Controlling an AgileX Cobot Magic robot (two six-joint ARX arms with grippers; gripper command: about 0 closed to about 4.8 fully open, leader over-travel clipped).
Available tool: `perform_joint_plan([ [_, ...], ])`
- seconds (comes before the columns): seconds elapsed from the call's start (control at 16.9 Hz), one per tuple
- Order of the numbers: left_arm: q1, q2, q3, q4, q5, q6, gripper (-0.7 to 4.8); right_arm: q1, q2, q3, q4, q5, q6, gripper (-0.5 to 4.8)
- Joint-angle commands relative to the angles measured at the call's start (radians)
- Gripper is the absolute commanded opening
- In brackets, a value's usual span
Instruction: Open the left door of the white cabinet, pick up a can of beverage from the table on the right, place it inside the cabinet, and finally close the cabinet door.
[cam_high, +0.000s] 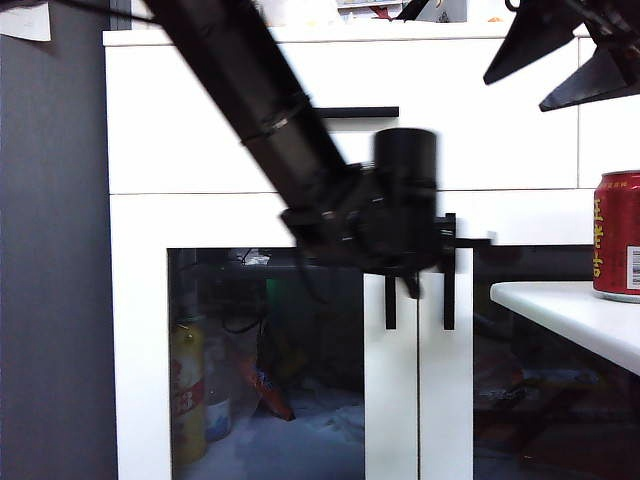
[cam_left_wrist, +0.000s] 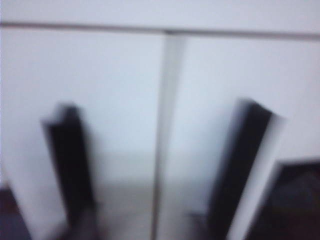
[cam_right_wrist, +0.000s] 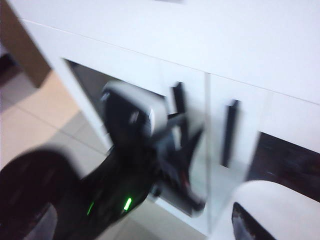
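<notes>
**Inspector A:** We find the left gripper at the door handles of the white cabinet, low in the middle. Blur softens its jaws, which stand about half open; we cannot tell whether they have the handle. The left door looks closed, flush beside its neighbour.

**Inspector B:** Agreed. The right gripper hangs high at the far right, jaws spread wide and empty. The can of beverage stands upright on the desk at the right edge, well apart from both grippers.

**Inspector A:** We judge the door-opening step to be in hand. To do it well, the jaws should close around the left bar only, not the right one just beside it, then pull along the hinge arc.

**Inspector B:** As to the room: the desk is smooth and white with a rounded edge. Behind the dark glass we see a yellow bottle and some packets. A grey wall stands left of the cabinet.
</notes>
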Motion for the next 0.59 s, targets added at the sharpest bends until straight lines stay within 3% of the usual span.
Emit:
perform_joint_plan([
  [0.06, -0.043, -0.01, 0.001, -0.005, -0.171, 0.013, 4.28, 0.0, -0.002, 0.003, 0.015, 0.016, -0.005, 4.71],
  [0.12, -0.063, -0.01, 0.001, -0.004, -0.263, 0.013, 4.27, 0.0, -0.002, 0.003, 0.015, 0.016, -0.005, 4.71],
  [0.3, -0.06, -0.009, 0.001, 0.013, -0.159, 0.017, 3.33, 0.0, -0.002, 0.003, 0.011, 0.016, -0.005, 4.71],
  [0.59, -0.009, -0.008, 0.002, 0.054, -0.124, -0.021, 3.33, 0.0, -0.002, 0.003, 0.008, 0.016, -0.005, 4.71],
])
